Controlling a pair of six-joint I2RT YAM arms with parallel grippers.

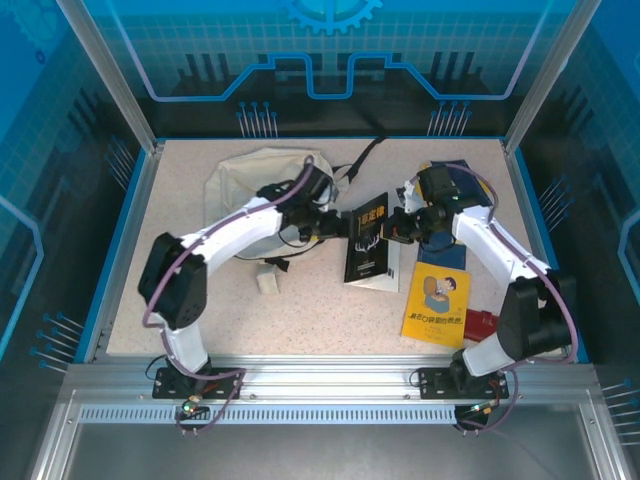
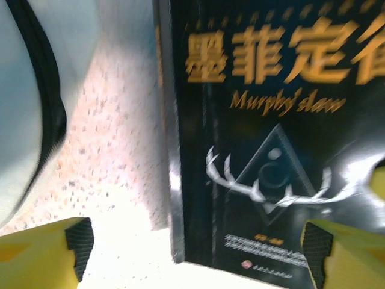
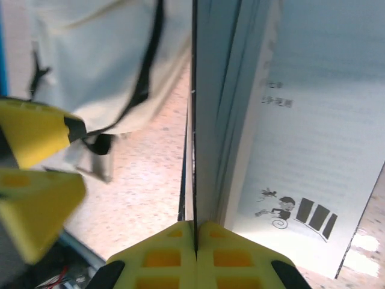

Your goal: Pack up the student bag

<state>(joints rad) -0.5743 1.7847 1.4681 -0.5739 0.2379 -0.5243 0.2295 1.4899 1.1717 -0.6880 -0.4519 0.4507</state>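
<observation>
The student bag (image 1: 250,185), cream with black straps, lies at the back left of the table; its edge with the black zip shows in the left wrist view (image 2: 24,90). A black book (image 1: 368,245) lies just right of it. My left gripper (image 2: 195,256) hangs open over the book's cover (image 2: 271,132), one finger on each side and nothing between them. My right gripper (image 3: 196,232) is shut on the thin black cover (image 3: 194,120) at the book's right edge. The cover is lifted and white pages (image 3: 313,120) show beside it.
A yellow book (image 1: 437,305) lies flat at the front right with a red item (image 1: 480,322) next to it. A blue item (image 1: 452,178) lies under the right arm at the back. Blue frame walls edge the table.
</observation>
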